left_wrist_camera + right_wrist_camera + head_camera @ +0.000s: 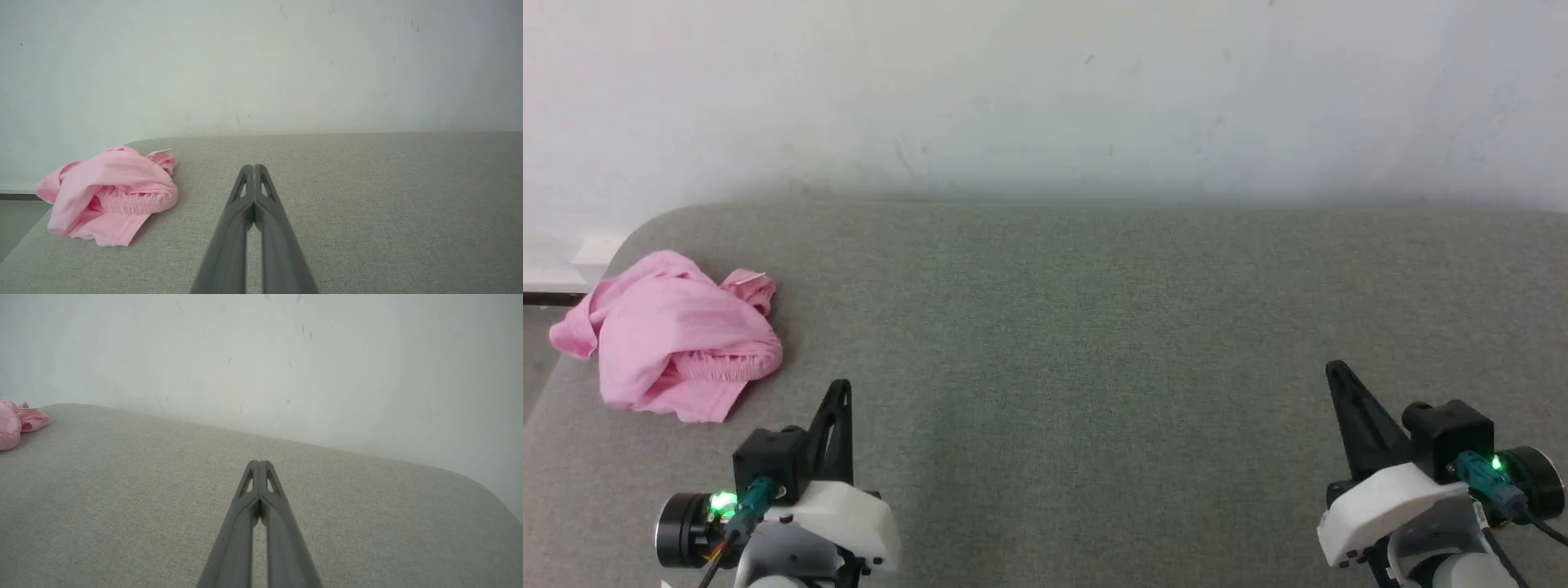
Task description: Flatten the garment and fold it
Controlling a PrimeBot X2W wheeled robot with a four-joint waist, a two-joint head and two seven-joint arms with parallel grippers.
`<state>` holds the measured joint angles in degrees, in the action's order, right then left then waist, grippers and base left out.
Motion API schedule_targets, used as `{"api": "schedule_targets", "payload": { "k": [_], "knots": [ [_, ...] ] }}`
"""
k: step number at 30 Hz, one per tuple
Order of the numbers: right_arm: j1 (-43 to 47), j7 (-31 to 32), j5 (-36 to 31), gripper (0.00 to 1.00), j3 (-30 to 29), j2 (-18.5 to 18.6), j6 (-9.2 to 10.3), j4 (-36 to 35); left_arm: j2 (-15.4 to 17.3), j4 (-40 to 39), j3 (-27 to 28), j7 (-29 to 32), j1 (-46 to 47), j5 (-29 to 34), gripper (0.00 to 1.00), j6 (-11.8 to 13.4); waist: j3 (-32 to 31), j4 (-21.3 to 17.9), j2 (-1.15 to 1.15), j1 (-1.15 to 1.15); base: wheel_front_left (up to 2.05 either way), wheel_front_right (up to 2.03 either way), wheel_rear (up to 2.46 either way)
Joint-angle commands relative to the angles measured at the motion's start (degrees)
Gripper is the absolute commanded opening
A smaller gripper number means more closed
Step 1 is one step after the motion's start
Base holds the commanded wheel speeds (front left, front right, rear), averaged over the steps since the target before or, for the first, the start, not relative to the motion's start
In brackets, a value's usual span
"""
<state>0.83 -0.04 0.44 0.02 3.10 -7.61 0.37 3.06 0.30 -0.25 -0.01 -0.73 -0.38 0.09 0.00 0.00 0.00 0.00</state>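
Two long dark fingers of the left gripper [842, 390] are pressed together, holding nothing, and point across a grey woven fabric-covered table [1094, 327]. Near it, ahead and to its left, lies the garment [678, 335]: light pink thin cotton shorts with a gathered elastic waistband, crumpled in a heap by the table's rounded corner. The right gripper [1335, 371], well apart from the heap, is likewise closed and empty. A scuffed white wall [1045, 82] stands beyond both.
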Motion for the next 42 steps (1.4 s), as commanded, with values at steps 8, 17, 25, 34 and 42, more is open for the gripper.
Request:
{"api": "schedule_targets", "payload": {
  "k": [8,17,25,34,42],
  "knots": [
    [-0.8,0.0,-0.4,0.0,0.0,-0.2,0.12,-0.4,-0.2,-0.3,0.2,0.0,0.7,0.4,0.0,-0.1,0.0,0.0,0.0,0.0,0.0,0.0,0.0],
    [-0.8,0.0,-0.4,0.0,0.0,-0.2,0.12,-0.4,-0.2,-0.3,0.2,0.0,0.7,0.4,0.0,-0.1,0.0,0.0,0.0,0.0,0.0,0.0,0.0],
    [-0.8,0.0,-0.4,0.0,0.0,-0.2,0.12,-0.4,-0.2,-0.3,0.2,0.0,0.7,0.4,0.0,-0.1,0.0,0.0,0.0,0.0,0.0,0.0,0.0],
    [-0.8,0.0,-0.4,0.0,0.0,-0.2,0.12,-0.4,-0.2,-0.3,0.2,0.0,0.7,0.4,0.0,-0.1,0.0,0.0,0.0,0.0,0.0,0.0,0.0],
    [-0.8,0.0,-0.4,0.0,0.0,-0.2,0.12,-0.4,-0.2,-0.3,0.2,0.0,0.7,0.4,0.0,-0.1,0.0,0.0,0.0,0.0,0.0,0.0,0.0]
  ]
}}
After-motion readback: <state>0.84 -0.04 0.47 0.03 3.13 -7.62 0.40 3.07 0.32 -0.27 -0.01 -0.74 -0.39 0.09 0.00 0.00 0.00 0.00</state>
